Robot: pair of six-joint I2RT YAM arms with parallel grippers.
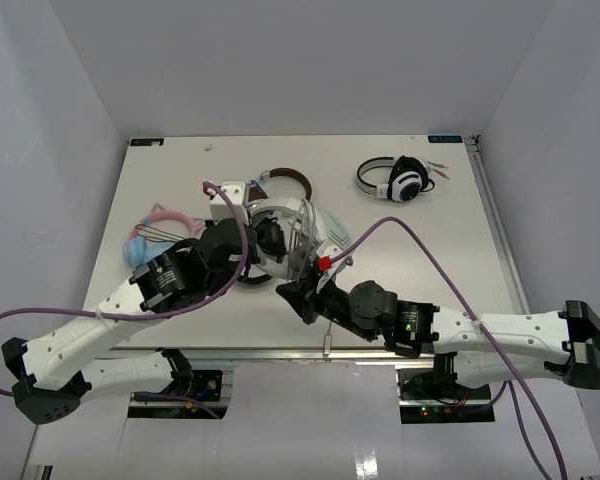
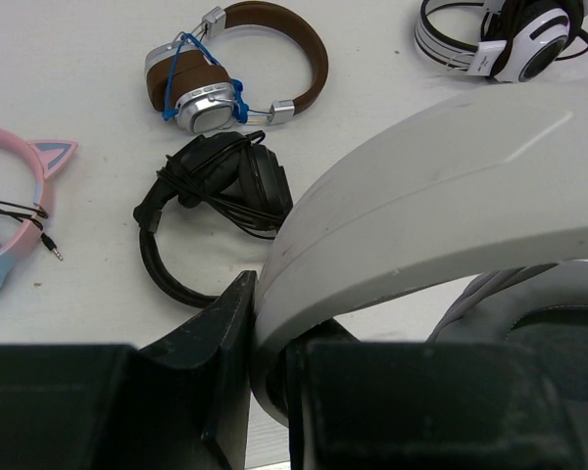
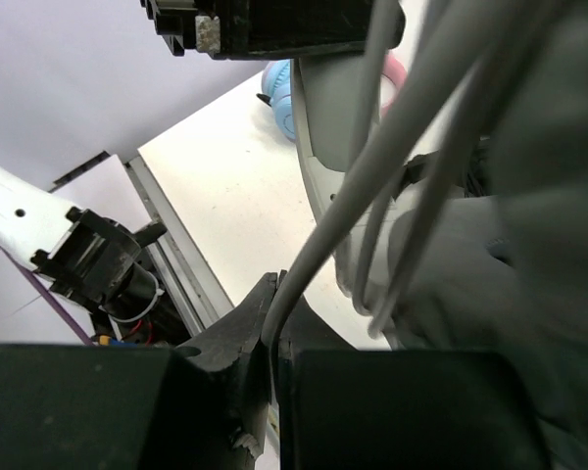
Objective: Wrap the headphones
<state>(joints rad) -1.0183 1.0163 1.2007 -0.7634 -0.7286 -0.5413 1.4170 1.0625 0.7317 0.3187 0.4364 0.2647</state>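
Note:
The headphones (image 1: 305, 228) hang lifted over the middle of the table, between my two arms. Their wide white band (image 2: 441, 196) arcs across the left wrist view, and my left gripper (image 2: 269, 318) is shut on its lower end. A grey ear cup (image 3: 529, 245) fills the right of the right wrist view, with loops of the thin grey cable (image 3: 358, 220) running down across it. My right gripper (image 3: 277, 294) is shut on one strand of that cable, just below the headphones. In the top view the right gripper (image 1: 298, 290) sits at the headphones' near side and the left gripper (image 1: 248, 250) at their left.
A brown and silver pair (image 2: 235, 69) lies at the back. A black pair (image 2: 216, 196) lies under the lifted band. A smaller white pair with black cups (image 1: 400, 180) is at the back right, and a pink and blue cat-ear pair (image 1: 165, 228) at the left. The table's metal front rail (image 1: 280, 352) runs close below my right gripper.

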